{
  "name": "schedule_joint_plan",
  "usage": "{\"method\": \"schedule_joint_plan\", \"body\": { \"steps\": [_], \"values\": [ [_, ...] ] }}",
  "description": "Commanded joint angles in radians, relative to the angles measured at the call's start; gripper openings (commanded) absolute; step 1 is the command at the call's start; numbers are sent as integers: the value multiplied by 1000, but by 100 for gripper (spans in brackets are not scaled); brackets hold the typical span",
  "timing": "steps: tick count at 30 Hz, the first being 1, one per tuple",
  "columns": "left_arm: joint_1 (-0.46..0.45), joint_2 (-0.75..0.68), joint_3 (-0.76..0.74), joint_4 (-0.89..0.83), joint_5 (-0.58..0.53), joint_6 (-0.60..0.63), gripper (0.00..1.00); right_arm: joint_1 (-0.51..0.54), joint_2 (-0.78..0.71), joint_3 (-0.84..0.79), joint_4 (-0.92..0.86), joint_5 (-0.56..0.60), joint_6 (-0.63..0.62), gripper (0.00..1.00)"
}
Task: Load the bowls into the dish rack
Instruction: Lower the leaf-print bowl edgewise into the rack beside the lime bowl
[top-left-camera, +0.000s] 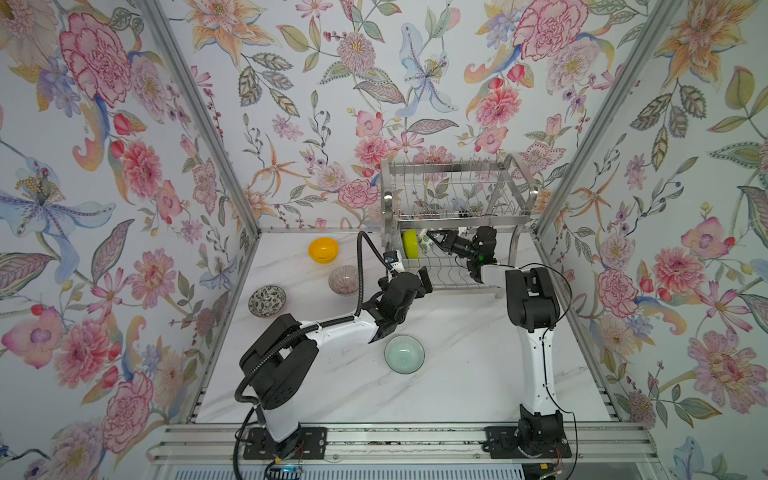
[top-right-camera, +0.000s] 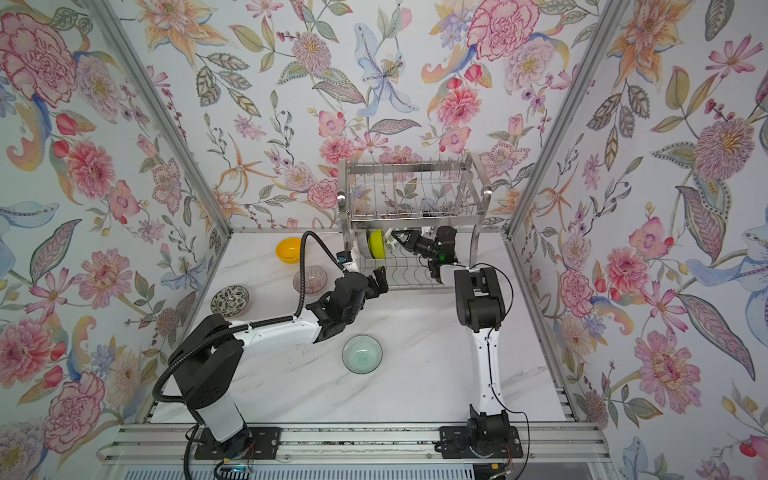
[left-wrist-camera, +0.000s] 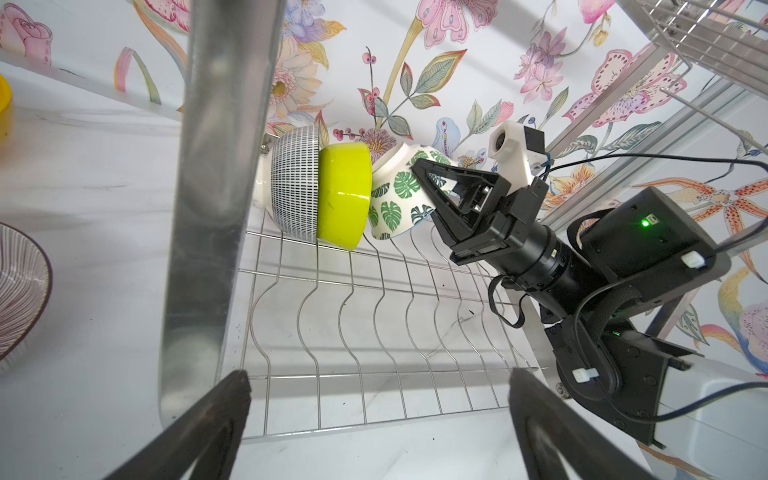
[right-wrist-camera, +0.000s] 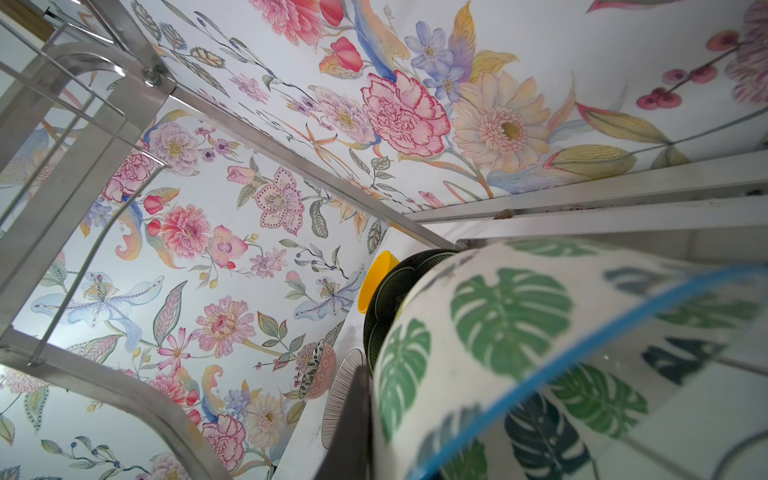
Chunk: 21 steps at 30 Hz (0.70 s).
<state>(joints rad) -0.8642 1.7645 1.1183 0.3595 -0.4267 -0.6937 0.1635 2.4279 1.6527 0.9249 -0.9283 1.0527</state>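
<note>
- Leaf-print bowl (left-wrist-camera: 395, 195) lies on its side in the lower tier of the dish rack (left-wrist-camera: 332, 332). Its axis runs along the rack's length, with the mouth facing the right gripper (left-wrist-camera: 419, 170) and the foot pointing away from it.
- Right gripper: jaws closed, pinching the leaf-print bowl's wall at the rim.
- Lime-green bowl (left-wrist-camera: 343, 195) is just past the held bowl's foot, also on its side and touching it. The black-white grid bowl (left-wrist-camera: 293, 183) is nested against the lime-green bowl's far side.
- Left gripper (left-wrist-camera: 378, 380): jaws spread wide, holding nothing. It hangs off the rack's front edge, near the flat leg.
- On the table (top-left-camera: 457, 374), out to the left gripper's outer side: orange-yellow bowl (top-left-camera: 323, 249), pinkish ribbed glass bowl (top-left-camera: 343, 279), speckled bowl (top-left-camera: 267, 300). All three sit upright.
- Pale green glass bowl (top-left-camera: 404, 354) sits upright behind the left gripper, beside that arm's wrist.
</note>
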Motion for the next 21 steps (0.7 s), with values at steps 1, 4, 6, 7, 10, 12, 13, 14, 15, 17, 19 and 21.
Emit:
{"method": "schedule_joint_plan", "body": {
  "steps": [1,4,6,7,10,12,13,14,15,17,19,21],
  "values": [
    [-4,21,28,-7,-25,32,99,11,13,60,65,-13,6,0],
    [-4,20,28,-8,-27,44,99,16,31,79,47,-15,3,0],
    [-3,20,28,-8,-27,48,99,18,40,87,42,-16,1,0],
    [-3,18,26,-8,-29,49,99,20,44,90,39,-15,0,0],
    [-4,18,26,-8,-27,51,99,20,56,96,35,-12,0,0],
    [-4,16,25,-7,-29,52,99,23,63,106,33,-16,-1,0],
    [-4,14,23,-8,-30,54,99,23,67,112,27,-19,-2,0],
    [-4,12,22,-8,-32,54,99,23,71,115,22,-21,-4,0],
    [-3,10,20,-9,-33,54,99,24,75,119,19,-23,-6,0],
    [-3,7,16,-9,-35,55,99,26,79,128,-6,-29,-22,0],
    [-4,3,12,-8,-37,55,99,25,77,128,-32,-30,-43,0],
    [-4,1,9,-7,-39,56,99,28,80,134,-65,-36,-63,0]
  ]
}}
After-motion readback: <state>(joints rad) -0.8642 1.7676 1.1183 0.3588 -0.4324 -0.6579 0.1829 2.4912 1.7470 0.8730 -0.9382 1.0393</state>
